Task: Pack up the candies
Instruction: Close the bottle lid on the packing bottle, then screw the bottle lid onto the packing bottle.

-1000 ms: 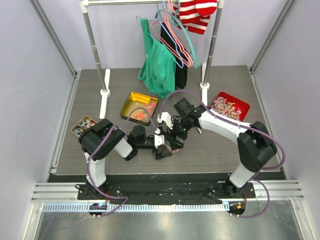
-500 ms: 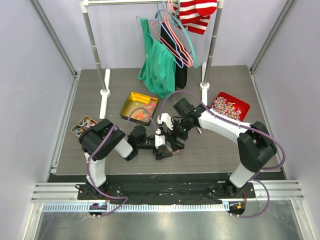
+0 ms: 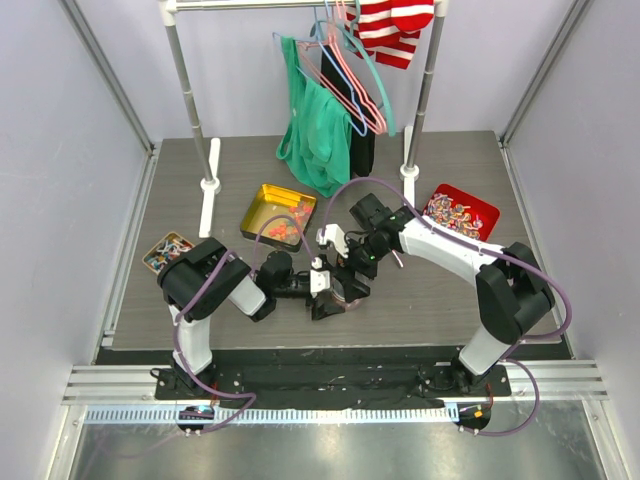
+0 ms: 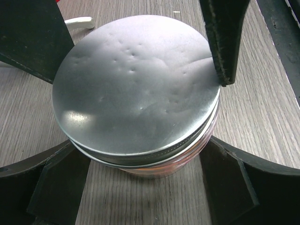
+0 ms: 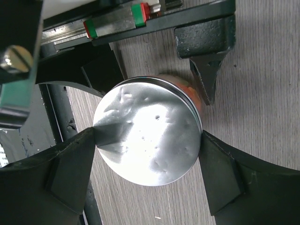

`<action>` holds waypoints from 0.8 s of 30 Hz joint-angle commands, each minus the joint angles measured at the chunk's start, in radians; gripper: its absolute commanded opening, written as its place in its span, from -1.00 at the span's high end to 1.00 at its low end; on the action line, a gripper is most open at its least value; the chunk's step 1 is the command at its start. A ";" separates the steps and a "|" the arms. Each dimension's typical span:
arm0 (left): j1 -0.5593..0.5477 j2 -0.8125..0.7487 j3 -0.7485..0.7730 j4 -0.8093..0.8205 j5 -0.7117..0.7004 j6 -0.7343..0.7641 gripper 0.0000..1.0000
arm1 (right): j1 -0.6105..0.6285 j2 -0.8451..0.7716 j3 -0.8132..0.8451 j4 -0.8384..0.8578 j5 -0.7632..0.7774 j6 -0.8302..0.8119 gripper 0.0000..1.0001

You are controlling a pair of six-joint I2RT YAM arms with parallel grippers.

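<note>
A glass jar [image 4: 159,166] with a dented silver lid [image 4: 136,84] stands on the table near the front centre [image 3: 345,287]. Orange candies [image 5: 190,89] show through its glass. My left gripper [image 4: 140,154] is open around the jar's body, one finger on each side. From above, my right gripper [image 5: 148,140] is shut on the lid's rim, with its fingers [image 4: 225,42] reaching down over it. More candies [image 3: 283,228] lie in the big gold tin [image 3: 262,205] behind the jar.
A red tray [image 3: 484,212] of wrapped candies sits at the right. A small tin [image 3: 165,250] of wrapped candies sits at the left. Behind stands a clothes rack [image 3: 209,185] with a green garment [image 3: 315,130] hanging low over the gold tin.
The right wrist has shifted very slightly over the jar. The left arm and the jar have stayed where they were.
</note>
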State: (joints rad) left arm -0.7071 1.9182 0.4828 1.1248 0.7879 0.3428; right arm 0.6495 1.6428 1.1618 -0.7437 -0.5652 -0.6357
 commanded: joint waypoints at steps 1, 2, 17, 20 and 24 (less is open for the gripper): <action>0.000 0.001 0.027 0.030 -0.007 0.010 -0.94 | 0.006 -0.023 0.018 -0.020 -0.027 -0.018 -0.38; 0.000 -0.002 0.027 0.029 -0.006 0.009 -0.94 | 0.004 -0.026 0.015 -0.013 -0.013 -0.015 -0.38; 0.000 -0.001 0.028 0.018 -0.004 0.015 -0.94 | 0.006 -0.087 -0.045 0.116 0.057 0.038 -0.38; 0.000 -0.002 0.028 0.017 -0.003 0.016 -0.94 | 0.012 -0.074 -0.034 0.081 0.037 0.019 -0.38; -0.002 -0.002 0.030 0.015 -0.004 0.015 -0.94 | 0.032 -0.052 -0.031 0.055 0.054 -0.002 -0.38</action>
State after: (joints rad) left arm -0.7067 1.9182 0.4931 1.1099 0.7864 0.3435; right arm 0.6598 1.5829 1.1049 -0.6628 -0.4992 -0.6060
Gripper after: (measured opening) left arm 0.969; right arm 0.852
